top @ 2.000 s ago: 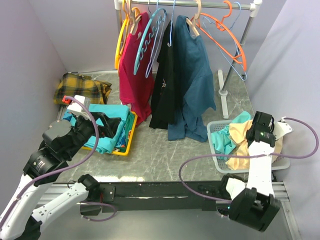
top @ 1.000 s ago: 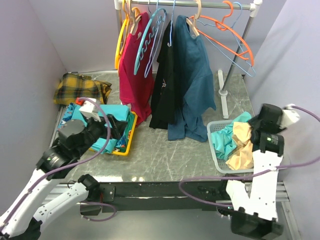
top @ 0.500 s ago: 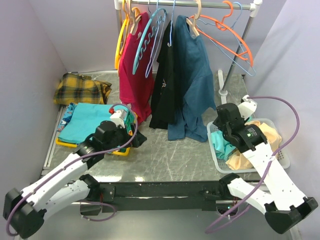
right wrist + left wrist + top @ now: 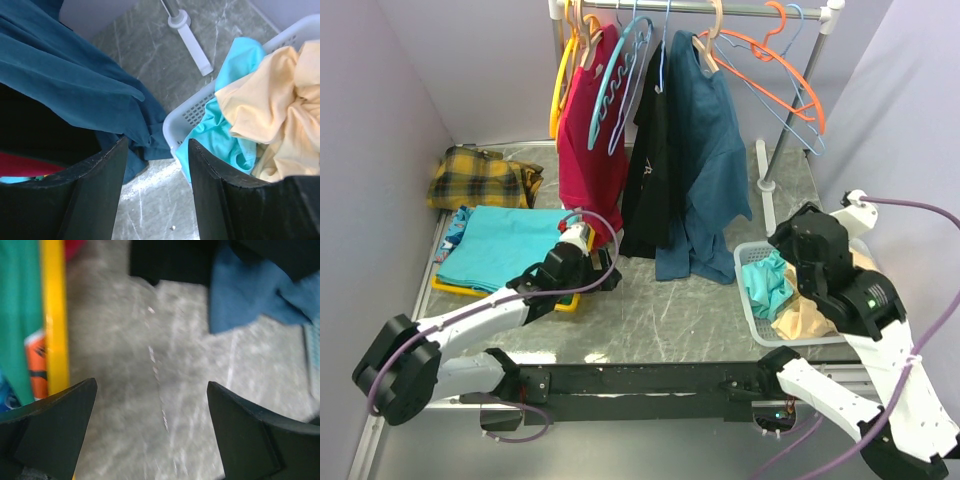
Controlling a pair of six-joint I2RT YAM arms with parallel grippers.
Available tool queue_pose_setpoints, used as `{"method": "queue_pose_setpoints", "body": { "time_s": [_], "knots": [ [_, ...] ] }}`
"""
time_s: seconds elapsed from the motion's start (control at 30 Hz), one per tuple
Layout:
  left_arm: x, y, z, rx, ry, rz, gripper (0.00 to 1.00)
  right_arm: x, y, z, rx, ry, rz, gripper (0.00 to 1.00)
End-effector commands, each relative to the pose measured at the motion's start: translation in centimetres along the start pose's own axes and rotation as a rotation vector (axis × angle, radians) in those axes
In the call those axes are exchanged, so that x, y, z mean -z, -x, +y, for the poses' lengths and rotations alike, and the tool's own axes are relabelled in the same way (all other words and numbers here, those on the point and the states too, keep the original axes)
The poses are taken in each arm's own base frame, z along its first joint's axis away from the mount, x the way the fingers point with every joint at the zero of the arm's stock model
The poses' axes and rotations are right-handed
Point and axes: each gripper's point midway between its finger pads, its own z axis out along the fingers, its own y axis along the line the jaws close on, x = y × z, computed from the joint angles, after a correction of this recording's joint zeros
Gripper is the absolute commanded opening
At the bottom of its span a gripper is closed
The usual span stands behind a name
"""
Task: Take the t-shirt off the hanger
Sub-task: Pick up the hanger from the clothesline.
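Three t-shirts hang on the rail: a red one (image 4: 590,140), a black one (image 4: 648,170) and a dark blue t-shirt (image 4: 705,150) on a wooden hanger (image 4: 708,40). My left gripper (image 4: 608,278) sits low over the table beside the yellow tray, open, with only bare table between its fingers (image 4: 152,430). The blue hem (image 4: 250,295) and black hem (image 4: 170,260) lie ahead of it. My right gripper (image 4: 782,240) hovers open and empty by the basket's left corner (image 4: 156,185), and the blue t-shirt (image 4: 65,75) hangs just beyond its left finger.
A yellow tray (image 4: 578,285) holds folded teal cloth. The white basket (image 4: 748,290) contains cyan (image 4: 220,135) and pale yellow clothes (image 4: 270,105). A plaid cloth (image 4: 480,178) lies at the back left. The rack's foot (image 4: 190,40) stands behind the basket. Empty hangers (image 4: 790,80) hang at the right.
My left arm swung from over the yellow tray rightward and down towards the hanging hems. My right arm rose off the basket and swung left to its back-left corner.
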Motion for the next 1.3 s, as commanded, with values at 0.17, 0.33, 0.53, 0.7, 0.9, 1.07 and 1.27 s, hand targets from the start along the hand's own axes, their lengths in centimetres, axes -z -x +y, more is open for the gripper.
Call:
{"method": "queue_pose_setpoints", "body": {
  "time_s": [0.17, 0.33, 0.53, 0.7, 0.9, 1.07, 1.27],
  "knots": [
    [-1.2, 4.0, 3.2, 0.006, 0.198, -0.197, 0.99, 0.9, 1.7, -0.8, 0.044, -0.007, -0.051, 0.60],
    [-1.5, 5.5, 6.5, 0.070, 0.271, -0.225, 1.00, 1.2, 2.4, -0.8, 0.050, -0.004, -0.072, 0.60],
    [-1.8, 7.1, 7.6, 0.098, 0.286, -0.254, 0.99, 1.2, 2.6, -0.9, 0.062, -0.006, -0.078, 0.61],
    [-2.0, 8.3, 8.5, 0.100, 0.324, -0.283, 1.00, 1.3, 2.4, -0.9, 0.079, -0.003, -0.068, 0.61],
    [-1.5, 10.1, 7.3, 0.112, 0.265, -0.306, 0.99, 1.8, 2.8, -0.9, 0.090, 0.012, -0.064, 0.61],
    [1.9, 12.2, 3.9, 0.078, 0.165, -0.338, 0.99, 2.3, 3.8, 1.9, 0.126, 0.126, -0.053, 0.61],
    [7.3, 13.8, 0.8, 0.011, 0.088, -0.344, 0.99, 2.4, 7.2, 7.6, 0.200, 0.262, -0.096, 0.62]
  ]
}}
